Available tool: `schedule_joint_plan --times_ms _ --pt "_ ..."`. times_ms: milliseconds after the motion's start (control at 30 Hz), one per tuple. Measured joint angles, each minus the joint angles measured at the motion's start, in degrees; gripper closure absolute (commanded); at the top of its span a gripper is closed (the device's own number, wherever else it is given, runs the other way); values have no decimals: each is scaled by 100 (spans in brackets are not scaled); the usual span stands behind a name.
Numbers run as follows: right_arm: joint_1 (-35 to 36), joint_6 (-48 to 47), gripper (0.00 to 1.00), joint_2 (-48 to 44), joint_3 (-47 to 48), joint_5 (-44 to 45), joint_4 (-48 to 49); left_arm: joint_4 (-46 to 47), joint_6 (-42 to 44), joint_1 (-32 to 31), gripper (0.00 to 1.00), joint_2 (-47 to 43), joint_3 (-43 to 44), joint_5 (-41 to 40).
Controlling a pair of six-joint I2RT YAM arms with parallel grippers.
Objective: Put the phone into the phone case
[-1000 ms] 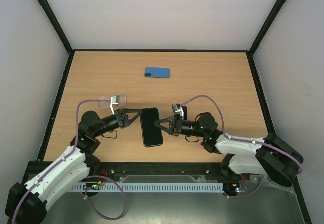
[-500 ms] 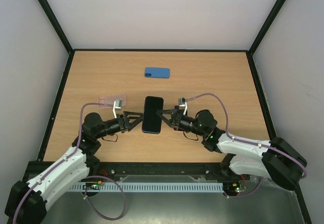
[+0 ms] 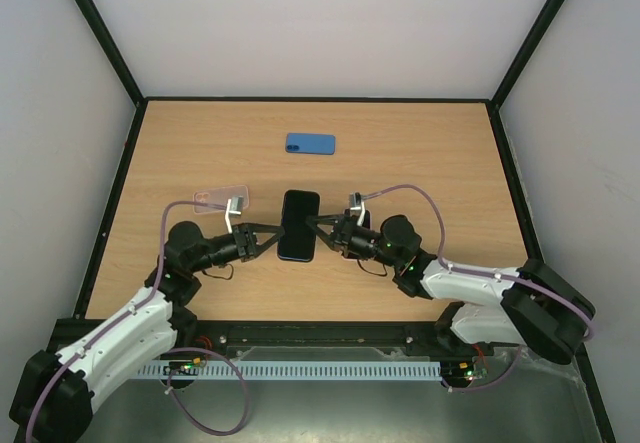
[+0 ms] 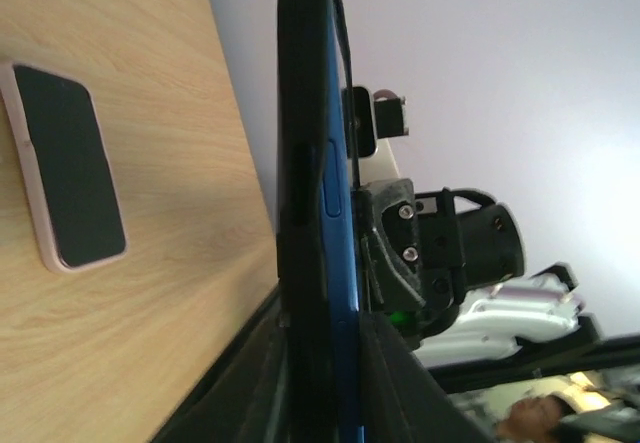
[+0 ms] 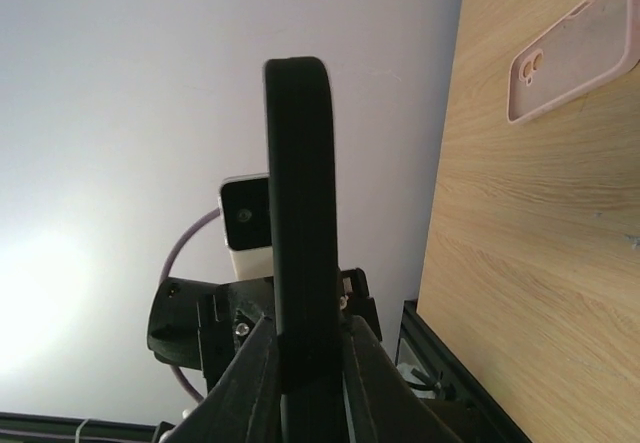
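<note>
A dark slab (image 3: 298, 225) hangs above the table's middle, gripped from both sides. Edge-on in the left wrist view it is a blue phone (image 4: 338, 213) lying against a black phone case (image 4: 300, 183). My left gripper (image 3: 277, 234) (image 4: 322, 335) is shut on its left edge. Opposite, my right gripper (image 3: 318, 225) (image 5: 305, 351) is shut on the other edge, where only the black case edge (image 5: 300, 213) shows.
A blue phone-shaped item (image 3: 310, 143) lies flat at the back centre. An empty translucent pink case (image 3: 220, 199) (image 5: 570, 48) lies by the left arm. A pink-cased phone, screen up (image 4: 70, 168), rests on the wood below the right gripper.
The held slab has moved away from the near edge. My left fingers have stayed closed on it. The right grip has stayed closed.
</note>
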Motion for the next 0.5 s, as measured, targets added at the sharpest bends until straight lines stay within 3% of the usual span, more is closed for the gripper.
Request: schedule_joint_plan --times_ms 67,167,267,333,433,500 --pt "0 2 83 39 0 24 33 -42 76 -9 98 39 17 -2" --pt "-9 11 81 63 0 96 66 -229 254 -11 98 96 129 -17" --pt "-11 9 86 109 0 129 79 -597 472 -11 96 105 313 -63" --pt "-11 26 88 164 0 129 101 -850 610 -13 90 105 431 -98" --pt "-9 26 88 216 0 122 146 -1078 721 -13 69 55 511 -131" --pt "-4 48 89 219 0 94 179 -1176 754 -17 60 9 542 -153"
